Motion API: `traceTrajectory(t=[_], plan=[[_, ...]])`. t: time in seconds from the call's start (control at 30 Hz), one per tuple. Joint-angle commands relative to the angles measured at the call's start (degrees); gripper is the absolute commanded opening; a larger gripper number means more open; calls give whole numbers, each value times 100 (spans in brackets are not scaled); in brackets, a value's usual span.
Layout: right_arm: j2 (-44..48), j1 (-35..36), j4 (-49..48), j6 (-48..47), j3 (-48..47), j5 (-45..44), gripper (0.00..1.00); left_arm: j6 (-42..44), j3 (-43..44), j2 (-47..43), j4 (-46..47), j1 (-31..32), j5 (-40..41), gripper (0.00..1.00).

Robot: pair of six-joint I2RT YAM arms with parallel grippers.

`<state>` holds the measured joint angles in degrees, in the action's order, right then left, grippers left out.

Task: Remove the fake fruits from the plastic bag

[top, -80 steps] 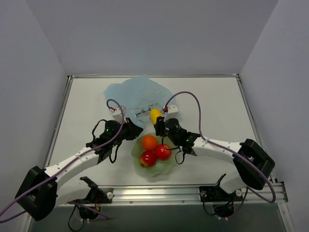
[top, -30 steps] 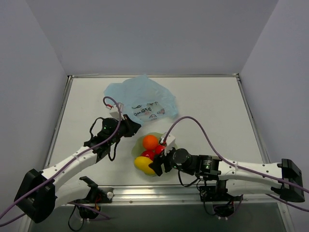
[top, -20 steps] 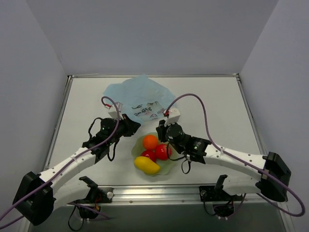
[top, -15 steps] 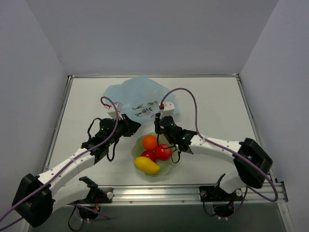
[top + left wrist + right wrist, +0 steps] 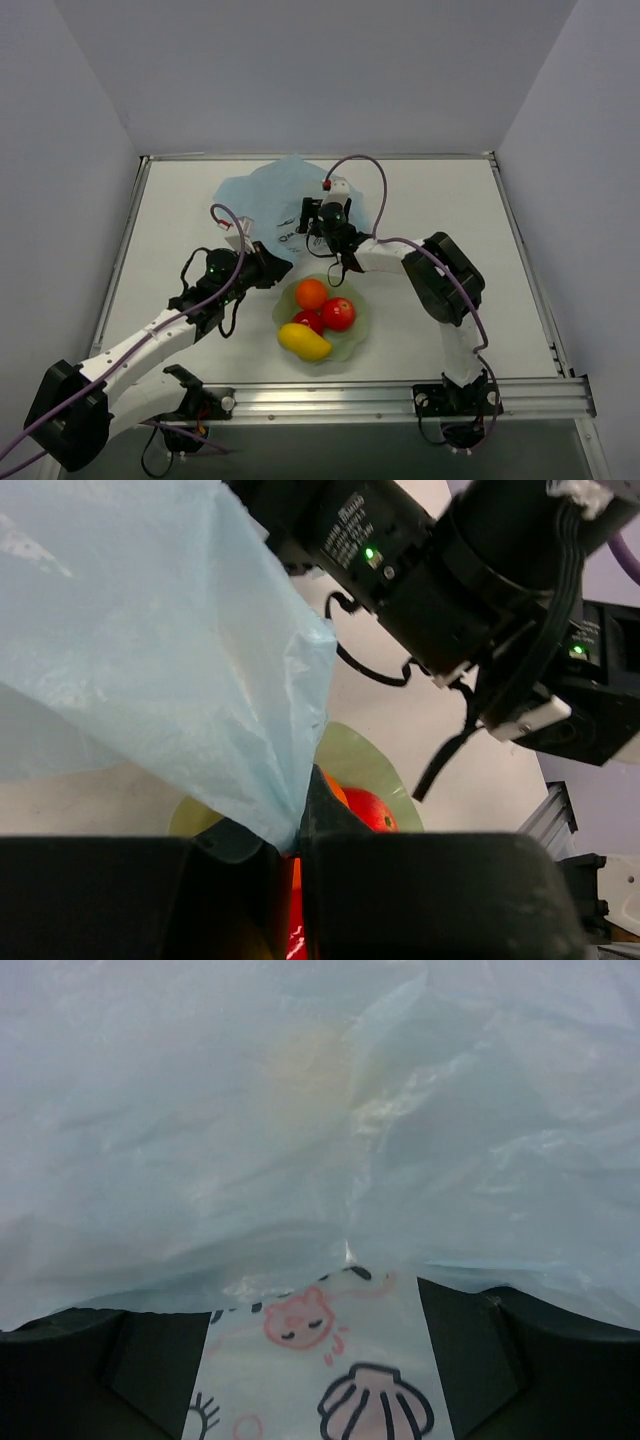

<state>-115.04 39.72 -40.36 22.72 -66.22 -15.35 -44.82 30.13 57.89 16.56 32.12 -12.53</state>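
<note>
The light-blue plastic bag lies at the back centre, its printed patch facing up. My left gripper is shut on the bag's near corner. My right gripper is open, low over the printed patch with a finger on each side, holding nothing. A faint pale yellow shape shows through the bag ahead of it. The pale green bowl holds an orange, two red apples and the yellow mango.
The bowl stands just in front of the bag, between the two arms; its rim and a red apple show past the left fingers. The right arm's purple cable loops over the bag's right side.
My right gripper has left the mango in the bowl and swung back up to the bag, now open over the printed patch. My left gripper has kept hold of the bag's corner.
</note>
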Motion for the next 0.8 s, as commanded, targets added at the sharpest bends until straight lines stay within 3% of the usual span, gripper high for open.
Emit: traceTrajectory(t=[0.0, 0.2, 0.33, 0.6, 0.63, 0.7, 0.77], plan=[[-403, -79, -534, 127, -505, 94, 77, -150, 28, -6, 260, -22, -231, 2], [-1088, -211, -570, 584, -1286, 42, 99, -229, 19, 47, 252, -13, -416, 2], [-1520, -220, -473, 996, -1788, -345, 100, -247, 63, 82, 216, -13, -539, 2], [-2803, -430, -288, 1734, -3388, 206, 99, -308, -25, 56, 164, 5, -680, 2], [-2900, -457, -367, 1814, -3494, 313, 95, -308, -51, 56, 172, -4, -671, 2], [-3050, -501, -902, 1972, -3512, 489, 78, -343, -112, 21, 173, -12, -654, 2], [-3015, -527, -1314, 1991, -3390, 533, 54, -326, -121, -32, 129, -21, -584, 2]])
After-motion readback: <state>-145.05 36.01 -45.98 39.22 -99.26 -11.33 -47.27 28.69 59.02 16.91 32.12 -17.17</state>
